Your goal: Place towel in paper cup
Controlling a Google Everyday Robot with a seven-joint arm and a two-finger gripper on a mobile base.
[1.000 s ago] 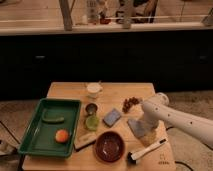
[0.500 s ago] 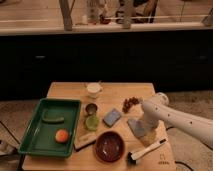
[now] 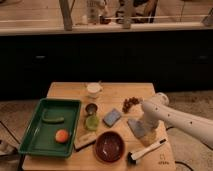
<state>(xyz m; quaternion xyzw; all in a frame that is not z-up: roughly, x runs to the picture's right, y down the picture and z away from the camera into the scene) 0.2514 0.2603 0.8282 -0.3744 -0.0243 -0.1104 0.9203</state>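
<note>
The gripper [image 3: 146, 136] is hanging over the flat grey-blue folded towel [image 3: 134, 127] near the right edge of the wooden table [image 3: 67, 91]; I cannot tell whether it is gripping. It should pinch one fold firmly before carrying the cloth to the small white paper cup [image 3: 93, 90] at the far edge.

The counter [image 3: 65, 91] is pale tan wood. At 12 o'clock on it the paper cup [image 3: 93, 90] is white with a pale rim. At 8 o'clock the tray [image 3: 30, 136] is deep green, holding an orange ball [image 3: 62, 135] and a darker green pod [image 3: 53, 119]. The metallic cup [image 3: 91, 108] is dark grey, and the cup [image 3: 91, 122] below it yellow-green. The pad [image 3: 112, 117] is blue-grey. The towel [image 3: 134, 126] is plain grey-blue. At 4 o'clock the gripper [image 3: 145, 138] looks pale yellowish, on a white arm [image 3: 175, 120]. The bowl [image 3: 109, 146] at 6 o'clock is red-brown. The brush [image 3: 146, 150] has a white handle and a black head.
</note>
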